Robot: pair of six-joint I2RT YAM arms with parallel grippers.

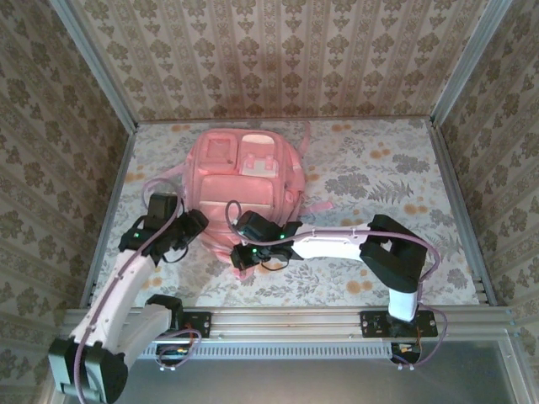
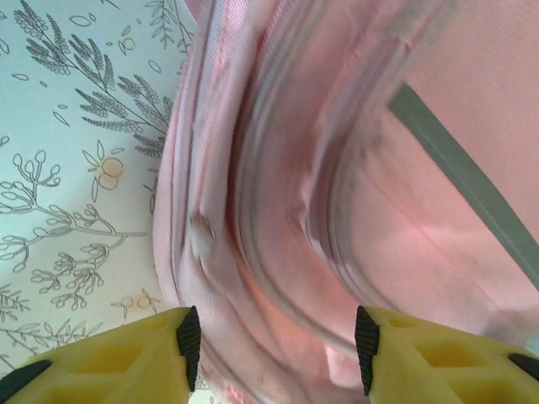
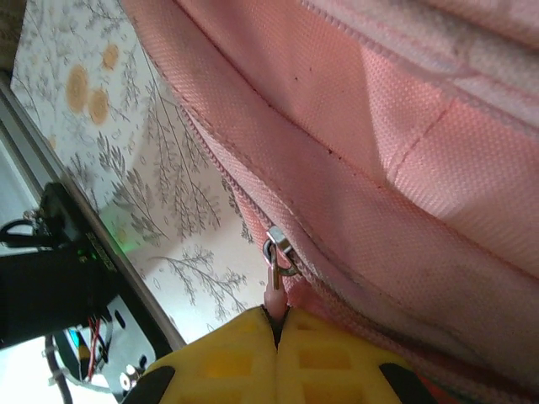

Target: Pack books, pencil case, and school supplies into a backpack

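Pink backpack (image 1: 248,181) lying flat mid-surface (image 1: 379,168): right fingers (image 3: 328,358) clenched on its zipper pull (image 3: 275,252), apparently to work the zipper, while left fingers (image 2: 118,358) stand released astride the side seam.

backpack (image 1: 244,181): light pink fabric, with a grey strip on one panel
zip pull (image 3: 278,247): silver metal, pink tab
worktop (image 1: 379,168): pale cloth, grey leaf sprigs, orange blossoms
walls (image 1: 278,50): beige striped damask wallpaper
left gripper (image 2: 276,341): yellow, black pads
right gripper (image 3: 276,332): yellow
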